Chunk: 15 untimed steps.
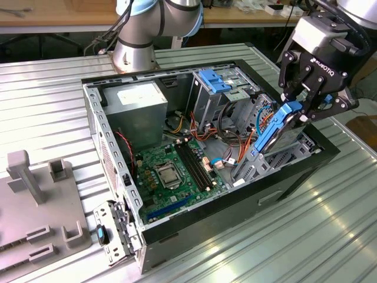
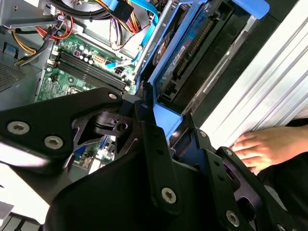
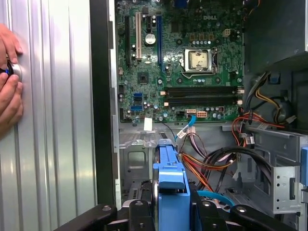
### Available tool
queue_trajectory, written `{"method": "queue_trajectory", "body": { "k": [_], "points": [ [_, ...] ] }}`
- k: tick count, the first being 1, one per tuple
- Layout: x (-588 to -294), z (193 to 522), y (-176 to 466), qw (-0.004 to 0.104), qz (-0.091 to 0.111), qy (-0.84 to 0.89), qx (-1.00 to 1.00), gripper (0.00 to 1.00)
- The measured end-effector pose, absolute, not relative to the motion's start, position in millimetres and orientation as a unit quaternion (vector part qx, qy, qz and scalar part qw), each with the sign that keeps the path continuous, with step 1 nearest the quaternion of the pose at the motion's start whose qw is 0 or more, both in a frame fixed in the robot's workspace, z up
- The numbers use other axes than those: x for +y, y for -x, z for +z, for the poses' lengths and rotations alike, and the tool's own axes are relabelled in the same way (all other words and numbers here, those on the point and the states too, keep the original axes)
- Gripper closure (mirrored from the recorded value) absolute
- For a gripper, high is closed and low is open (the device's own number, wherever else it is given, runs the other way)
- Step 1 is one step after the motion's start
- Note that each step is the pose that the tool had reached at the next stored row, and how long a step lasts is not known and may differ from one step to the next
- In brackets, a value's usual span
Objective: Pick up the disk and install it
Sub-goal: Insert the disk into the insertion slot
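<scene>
The disk [image 1: 272,131], a grey drive in a bright blue carrier frame, hangs tilted with its lower end at the drive bay [image 1: 250,168] on the exterior view's right side of the open computer case [image 1: 235,212]. My gripper [image 1: 299,109] is shut on its upper end. In the first wrist view the blue frame of the disk [image 3: 171,168] runs out from between my fingers [image 3: 139,214] toward the bay. The second wrist view has the disk [image 2: 185,57] edge-on, its connector side facing the case wall, with my gripper [image 2: 161,120] clamped on the blue frame.
Inside the case lie the green motherboard [image 1: 171,171], bundled cables [image 1: 227,147] and a light-blue bracket [image 1: 213,79]. A person's hands [image 3: 9,91] rest on the ribbed metal table [image 1: 306,236] beside the case. A grey fixture [image 1: 41,200] stands at the exterior view's left; another arm's base [image 1: 135,50] behind.
</scene>
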State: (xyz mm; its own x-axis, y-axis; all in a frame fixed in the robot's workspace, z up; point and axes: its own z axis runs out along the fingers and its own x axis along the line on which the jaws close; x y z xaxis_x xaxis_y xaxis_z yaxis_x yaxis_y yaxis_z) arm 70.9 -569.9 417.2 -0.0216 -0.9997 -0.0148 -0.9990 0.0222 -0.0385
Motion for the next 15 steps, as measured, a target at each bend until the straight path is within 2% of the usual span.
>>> {"method": "queue_trajectory", "body": {
  "k": [15],
  "points": [
    [-570,404,-71,0.018,-0.008,0.699,0.715,0.63]
  ]
}}
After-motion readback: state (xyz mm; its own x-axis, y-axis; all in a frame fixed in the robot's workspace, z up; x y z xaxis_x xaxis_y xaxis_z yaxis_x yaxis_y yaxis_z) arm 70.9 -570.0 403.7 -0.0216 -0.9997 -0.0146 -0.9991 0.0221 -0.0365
